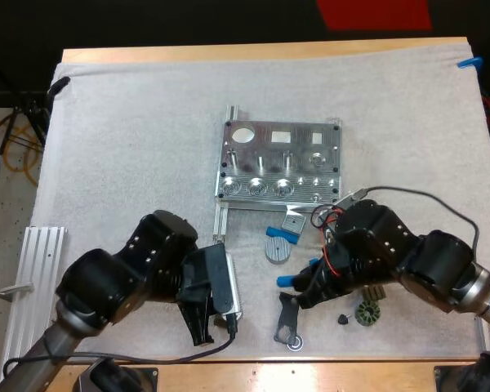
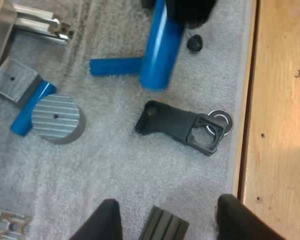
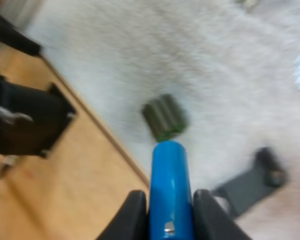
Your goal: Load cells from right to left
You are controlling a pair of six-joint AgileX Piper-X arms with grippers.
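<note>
Looks like the first load under way: a cell picked up, not yet seated. Concerns the machined metal fixture [image 1: 279,162] at the middle of the white mat [image 1: 131,122] on the wooden counter [image 1: 253,51].

Pinches a bright blue cylinder [image 3: 171,185] from both sides in the right tool [image 1: 310,286], on the near side of the fixture off its near right corner, well above the mat. Keeps the left tool [image 2: 165,220] spread and gripping nothing, nearer than the fixture's near left corner. On the mat well below its fingers, a dark ribbed block [image 2: 164,226].

Probably calls next for carrying the cylinder to the fixture, standing it upright over the rightmost fitting socket, then lowering it straight so as not to catch the rim.

Inside the fixture: a row of round sockets along the near edge, with a round hole and rectangular windows along the far side. No blue in any of them, so seemingly all empty.

Loose on the fixture's near side, closest to farthest:
- a small square grey block [image 1: 295,217]
- a second blue cylinder [image 1: 282,235] touching a grey ribbed metal disc [image 1: 278,249]
- a small dark gear [image 1: 366,313] beside a tiny black knob [image 1: 343,318]
- a black bracket [image 1: 287,318] with a steel ring [image 1: 295,344] at its near end
</note>
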